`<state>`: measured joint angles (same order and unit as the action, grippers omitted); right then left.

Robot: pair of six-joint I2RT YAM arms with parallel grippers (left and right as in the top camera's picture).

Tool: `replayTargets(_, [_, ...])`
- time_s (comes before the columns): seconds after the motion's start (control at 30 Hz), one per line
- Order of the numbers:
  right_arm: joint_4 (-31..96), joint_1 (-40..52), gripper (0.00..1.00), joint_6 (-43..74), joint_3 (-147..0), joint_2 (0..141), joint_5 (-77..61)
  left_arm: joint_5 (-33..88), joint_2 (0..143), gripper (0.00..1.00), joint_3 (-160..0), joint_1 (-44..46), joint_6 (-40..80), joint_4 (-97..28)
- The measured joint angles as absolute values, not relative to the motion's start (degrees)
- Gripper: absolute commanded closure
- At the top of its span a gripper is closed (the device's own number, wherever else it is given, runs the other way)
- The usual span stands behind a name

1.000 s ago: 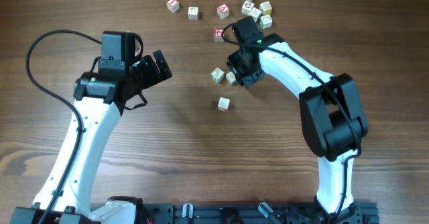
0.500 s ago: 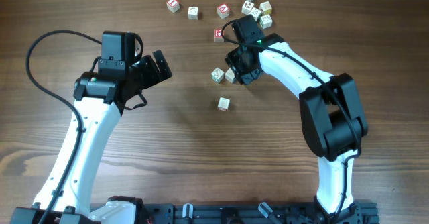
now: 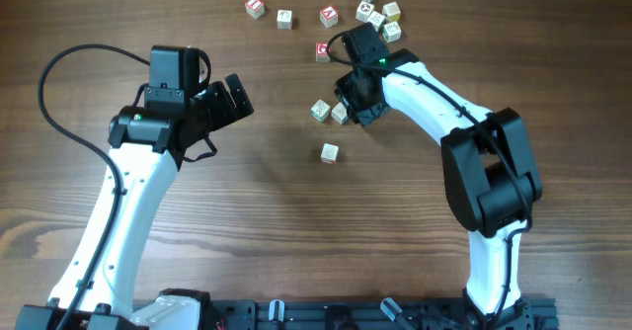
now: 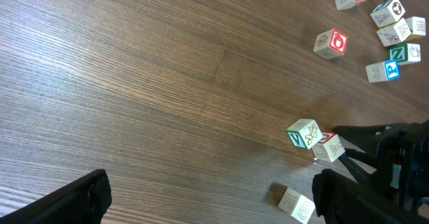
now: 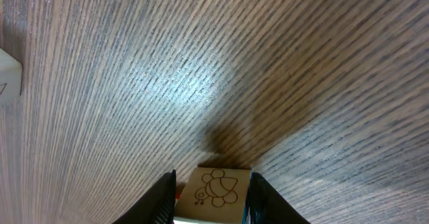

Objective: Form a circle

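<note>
Honestly the circle (image 3: pixel 330 113) isn't much of one yet. It's just two small pale wooden letter cubes touching near the middle of the dark wood-grain table (image 3: pixel 247 221), plus a third pale cube (image 3: pixel 329 153) sitting apart, nearer the robot's base. The right gripper (image 3: pixel 348 106) has its black fingers pressed on both sides of one of that pair, the pale cube with a turtle line drawing (image 5: pixel 214 189). That one is snug against its green-faced neighbour (image 4: pixel 303 133). The left gripper (image 3: pixel 235 95) hangs well off to the side, spread wide with nothing in it. My guess is these blocks are super light and totally rigid, so nothing's going to squash or break. Being that light, though, any nudge probably skates them across the tabletop and knocks the neighbour out of place. The faces are flat and look smooth, with printed letters and coloured borders, so I'd pinch square across two opposite faces, low and centred. Catch a corner and it'll likely twist out. The tabletop has a fine straight grain with a slight sheen in the close-up. The loose scatter of similar cubes (image 3: pixel 375 14) with red, green and blue faces sits at the far edge.
</note>
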<state>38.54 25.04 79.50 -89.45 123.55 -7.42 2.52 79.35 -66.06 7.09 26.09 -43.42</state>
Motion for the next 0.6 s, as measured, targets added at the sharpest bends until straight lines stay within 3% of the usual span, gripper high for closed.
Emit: replayTargets(0.6, [39.3,25.0,0.66,84.0,-89.7,123.5,-7.2,2.5,79.4,0.00,-66.1,7.1,26.1,-43.4])
